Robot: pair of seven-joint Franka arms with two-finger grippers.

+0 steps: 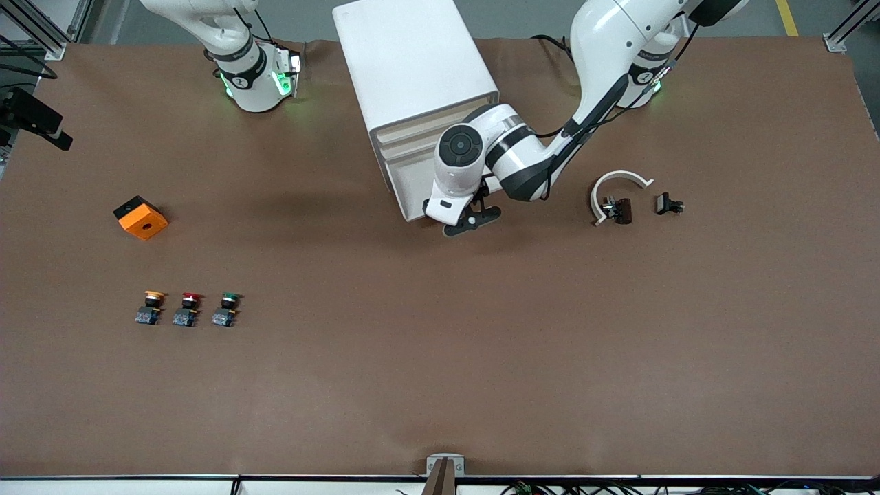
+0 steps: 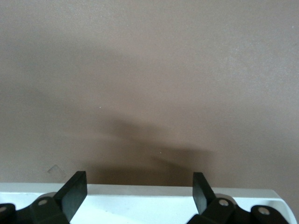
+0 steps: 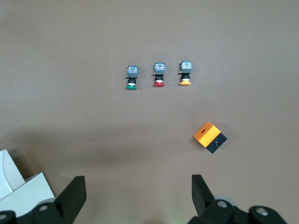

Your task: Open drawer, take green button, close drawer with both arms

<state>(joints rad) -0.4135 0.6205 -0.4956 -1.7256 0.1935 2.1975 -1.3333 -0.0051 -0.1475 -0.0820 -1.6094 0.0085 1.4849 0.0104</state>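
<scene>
The white cabinet (image 1: 412,69) stands at the robots' edge of the table. My left gripper (image 1: 473,221) is low at the cabinet's front, at its lower drawer (image 1: 414,196). In the left wrist view the gripper (image 2: 140,179) is open, and the drawer's white edge (image 2: 140,205) lies between its fingers (image 2: 74,191). The green-capped button (image 1: 227,309) lies on the table toward the right arm's end, nearer the front camera. It also shows in the right wrist view (image 3: 131,78). My right arm (image 1: 251,75) waits folded by its base, with its gripper (image 3: 138,183) open and empty above the table.
A red-capped button (image 1: 187,309) and a yellow-capped one (image 1: 151,308) lie in a row beside the green one. An orange box (image 1: 141,217) sits farther from the camera than they do. A white curved piece (image 1: 615,189) and small black parts (image 1: 668,204) lie toward the left arm's end.
</scene>
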